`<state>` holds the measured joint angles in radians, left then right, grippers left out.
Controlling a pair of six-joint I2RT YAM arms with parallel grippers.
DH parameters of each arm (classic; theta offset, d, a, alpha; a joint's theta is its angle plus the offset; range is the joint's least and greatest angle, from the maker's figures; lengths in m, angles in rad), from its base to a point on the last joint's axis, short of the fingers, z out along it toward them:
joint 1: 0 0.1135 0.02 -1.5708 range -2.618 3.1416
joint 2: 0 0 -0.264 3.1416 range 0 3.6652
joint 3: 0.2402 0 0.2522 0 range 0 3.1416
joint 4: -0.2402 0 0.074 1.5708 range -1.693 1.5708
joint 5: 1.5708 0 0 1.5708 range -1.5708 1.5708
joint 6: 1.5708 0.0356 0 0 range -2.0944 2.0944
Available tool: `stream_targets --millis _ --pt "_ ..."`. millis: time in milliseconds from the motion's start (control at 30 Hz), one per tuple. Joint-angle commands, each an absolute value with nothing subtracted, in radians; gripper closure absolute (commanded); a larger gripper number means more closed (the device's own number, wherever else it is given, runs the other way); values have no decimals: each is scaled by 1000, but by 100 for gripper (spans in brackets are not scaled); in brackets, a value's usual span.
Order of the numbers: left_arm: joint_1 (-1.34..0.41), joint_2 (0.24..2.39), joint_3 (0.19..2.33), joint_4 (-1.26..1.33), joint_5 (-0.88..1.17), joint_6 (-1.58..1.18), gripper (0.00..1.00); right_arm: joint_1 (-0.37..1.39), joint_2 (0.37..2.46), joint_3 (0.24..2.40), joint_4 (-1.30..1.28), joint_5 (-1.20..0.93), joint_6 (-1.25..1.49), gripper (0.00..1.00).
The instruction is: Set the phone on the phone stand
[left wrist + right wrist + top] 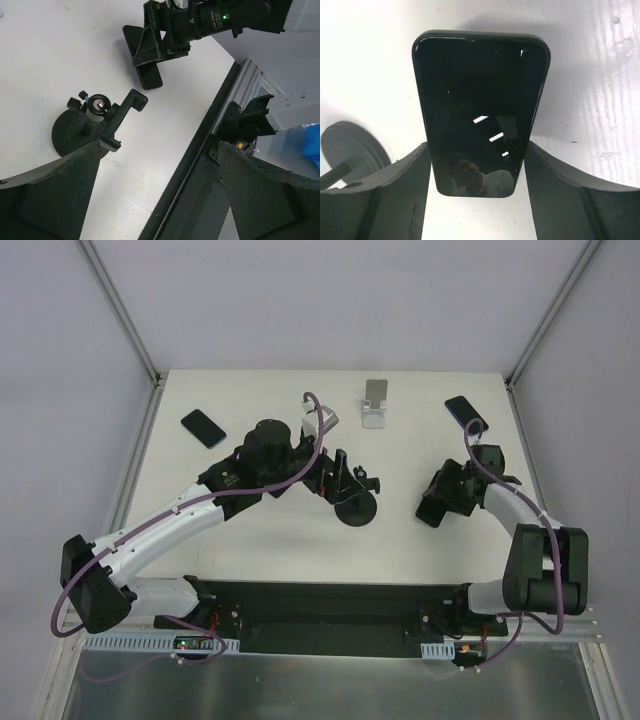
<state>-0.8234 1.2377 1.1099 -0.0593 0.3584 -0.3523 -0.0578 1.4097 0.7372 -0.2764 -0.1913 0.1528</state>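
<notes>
My right gripper (437,502) is shut on a black phone (480,100), its fingers pressing the phone's two long sides near its lower end, just above the white table. The phone also shows in the left wrist view (149,77). A black phone stand (355,512) with a round base and a clamp arm stands mid-table, left of the held phone. It shows in the left wrist view (75,135), and its base in the right wrist view (350,145). My left gripper (343,478) is open high above the table, its jaws wide apart and empty (160,155).
A silver phone stand (375,403) sits at the back centre. A second dark phone (203,428) lies at the back left and a third (465,412) at the back right. The black mounting rail (330,605) runs along the table's near edge.
</notes>
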Motion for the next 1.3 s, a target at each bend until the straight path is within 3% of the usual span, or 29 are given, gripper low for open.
stream_targets --millis 0,367,533,900,1000,1033,1100,1233,1267 --pt "-822 1197 1141 -54 339 -334 1 -31 1296 747 -215 -227 140 97" --pt "-822 1198 1144 -54 348 -315 4 87 1098 798 -324 -130 63 99" --pt "-822 1189 1154 -57 379 -290 30 208 996 856 -386 -83 6 99" --pt "-822 1169 1163 -54 397 -261 23 532 894 1081 -557 185 -29 99" --pt "-822 1175 1173 -52 463 -250 41 621 887 1095 -551 209 -15 99" --pt "-822 1175 1181 -52 478 -249 43 662 885 1098 -546 215 -15 99" --pt "-822 1175 1189 -51 491 -255 40 705 888 1097 -523 222 -24 99" --pt "-818 1178 1196 -54 439 -345 16 804 890 1072 -460 232 -55 99" --pt "-802 1195 1200 -52 439 -372 15 814 891 1065 -451 232 -58 99"
